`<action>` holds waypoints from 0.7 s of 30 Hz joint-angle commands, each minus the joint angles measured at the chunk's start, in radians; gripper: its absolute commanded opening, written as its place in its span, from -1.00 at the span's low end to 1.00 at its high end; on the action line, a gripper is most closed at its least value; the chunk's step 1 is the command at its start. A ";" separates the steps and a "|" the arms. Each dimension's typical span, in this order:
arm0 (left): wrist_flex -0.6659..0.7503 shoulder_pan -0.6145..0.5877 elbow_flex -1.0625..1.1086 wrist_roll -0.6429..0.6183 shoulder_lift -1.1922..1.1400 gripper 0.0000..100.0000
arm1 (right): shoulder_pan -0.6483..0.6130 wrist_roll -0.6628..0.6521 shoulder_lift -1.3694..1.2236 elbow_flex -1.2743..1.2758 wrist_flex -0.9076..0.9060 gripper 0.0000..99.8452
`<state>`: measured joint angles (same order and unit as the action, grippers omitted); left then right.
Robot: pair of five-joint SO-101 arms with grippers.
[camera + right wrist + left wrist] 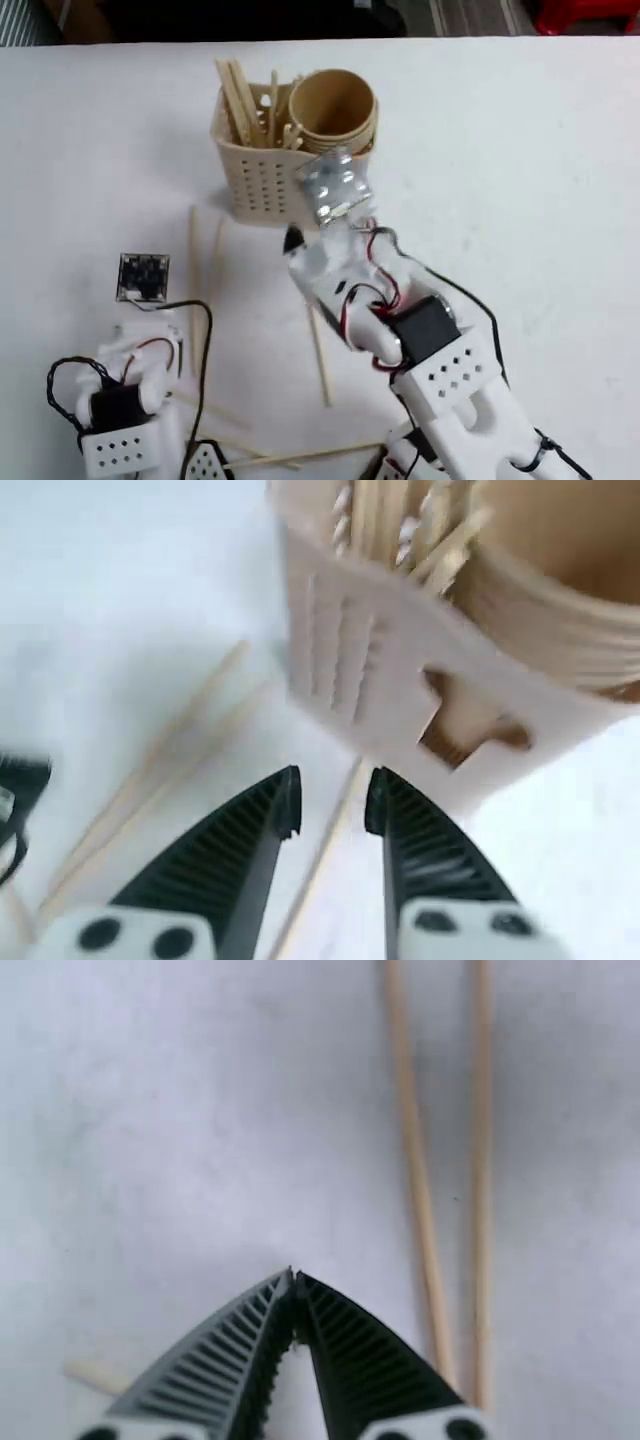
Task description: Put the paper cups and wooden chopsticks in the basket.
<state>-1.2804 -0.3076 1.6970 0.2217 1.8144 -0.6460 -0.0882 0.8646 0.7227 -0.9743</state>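
A cream perforated basket (258, 178) stands at the back middle of the table, with stacked paper cups (333, 108) and several wooden chopsticks (240, 100) in it. My right gripper (330, 800) hangs open just in front of the basket (365, 670), nothing between its fingers. One chopstick (325, 855) lies on the table below that gap, also seen at chopstick (318, 350). My left gripper (293, 1276) is shut and empty near the front left, low over the table. Two parallel chopsticks (415, 1180) lie beside it on the table.
Two more chopsticks (290, 457) lie near the front edge between the arm bases. The pair (194, 290) lies left of the basket's front. Black cables (60, 385) loop around the left arm's base. White tabletop stretches to the right and far left.
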 commanded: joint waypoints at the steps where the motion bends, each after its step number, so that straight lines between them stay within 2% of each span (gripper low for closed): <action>1: -0.006 0.015 -0.005 0.003 0.012 -0.95 | -0.050 0.008 0.010 -0.014 -0.093 -0.77; 6: -0.006 0.015 -0.005 0.003 0.012 -0.95 | -0.074 0.009 -0.177 -0.014 -0.165 -0.77; 12: -0.006 0.015 -0.005 0.003 0.012 -0.95 | -0.071 0.006 -0.418 -0.026 -0.157 -0.77; 21: -0.006 0.015 -0.005 0.003 0.012 -0.95 | -0.036 0.011 -0.627 -0.040 -0.027 -0.77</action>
<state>-1.2804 -0.3076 1.6970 0.2217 1.8144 -0.6981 -0.0882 0.2662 0.7211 -1.0418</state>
